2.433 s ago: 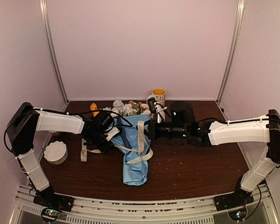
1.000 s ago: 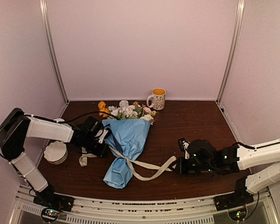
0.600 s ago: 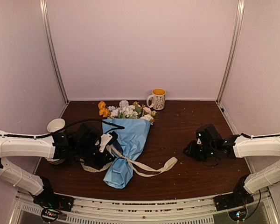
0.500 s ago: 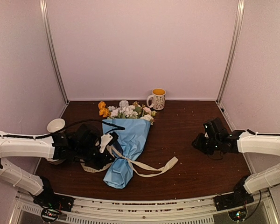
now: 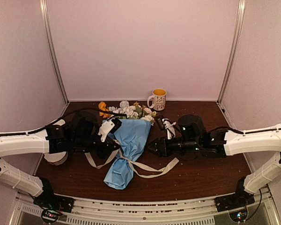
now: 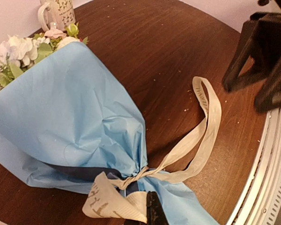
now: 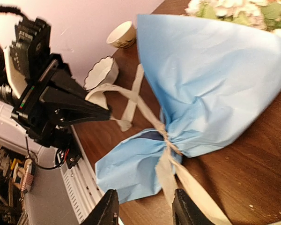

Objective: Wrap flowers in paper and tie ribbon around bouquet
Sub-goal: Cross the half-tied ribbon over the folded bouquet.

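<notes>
The bouquet lies on the table as a blue paper (image 5: 127, 140) cone, with the flowers (image 5: 129, 110) sticking out of its far wide end. A cream ribbon (image 5: 152, 168) is knotted round the cone's narrow waist (image 7: 166, 138). Its right tail loops loose across the wood (image 6: 203, 136). My left gripper (image 5: 113, 148) is shut on the ribbon's left end (image 6: 113, 202), just left of the knot. My right gripper (image 5: 151, 146) hangs just right of the cone. In the right wrist view it (image 7: 145, 210) stands open above the knot and the cone's tail, with nothing between its fingers.
A yellow-lined patterned mug (image 5: 158, 99) stands at the back behind the flower heads. A white scalloped bowl (image 7: 100, 71) and a small cup (image 7: 121, 33) sit at the left, under and beside my left arm. The metal rail (image 6: 267, 178) runs along the near edge.
My right gripper let go of the ribbon's right tail, drew off to the right, then swung back in beside the bouquet with its jaws open. My left gripper rose, still holding the ribbon.
</notes>
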`<state>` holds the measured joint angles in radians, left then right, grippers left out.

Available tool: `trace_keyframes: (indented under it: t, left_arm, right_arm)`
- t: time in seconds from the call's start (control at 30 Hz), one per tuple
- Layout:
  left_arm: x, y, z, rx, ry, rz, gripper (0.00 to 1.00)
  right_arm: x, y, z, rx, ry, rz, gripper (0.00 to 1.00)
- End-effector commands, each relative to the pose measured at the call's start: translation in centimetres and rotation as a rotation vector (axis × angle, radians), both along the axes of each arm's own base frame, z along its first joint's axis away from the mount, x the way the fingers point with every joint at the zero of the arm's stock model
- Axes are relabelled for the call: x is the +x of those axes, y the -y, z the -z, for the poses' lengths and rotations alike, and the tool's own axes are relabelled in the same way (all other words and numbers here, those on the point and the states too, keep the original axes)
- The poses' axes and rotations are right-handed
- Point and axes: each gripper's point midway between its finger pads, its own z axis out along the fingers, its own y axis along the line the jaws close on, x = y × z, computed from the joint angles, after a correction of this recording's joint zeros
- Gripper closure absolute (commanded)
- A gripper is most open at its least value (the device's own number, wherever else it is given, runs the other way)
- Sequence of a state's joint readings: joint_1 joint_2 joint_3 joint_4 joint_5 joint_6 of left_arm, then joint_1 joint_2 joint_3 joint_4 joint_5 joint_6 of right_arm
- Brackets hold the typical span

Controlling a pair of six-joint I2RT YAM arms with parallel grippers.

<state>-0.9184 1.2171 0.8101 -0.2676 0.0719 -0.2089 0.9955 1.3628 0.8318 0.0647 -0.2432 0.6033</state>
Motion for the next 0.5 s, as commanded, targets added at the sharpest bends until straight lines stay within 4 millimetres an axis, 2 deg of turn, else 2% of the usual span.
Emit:
trace_keyframes:
  t: [0.0,0.13,0.3,0.47]
  left_arm:
    - [-0.3,2.6,-2.4,-0.121,0.030,0.089,1.00]
    - [-0.2,3.2,-3.0,-0.173,0.041,0.093,1.00]
    - [0.9,2.9,-2.6,-0.233,0.017,0.074,1.00]
    - [1.4,3.5,-3.0,-0.300,-0.022,0.096,1.00]
  right_arm:
    - [-2.1,-6.0,-4.1,0.215,0.061,-0.192,0.61]
    - [-2.0,-7.7,-2.6,0.247,0.014,-0.187,0.60]
    - [-1.6,-9.7,-1.3,0.238,0.043,-0.167,0.60]
    - [-0.8,-10.8,0.2,0.248,0.042,-0.134,0.63]
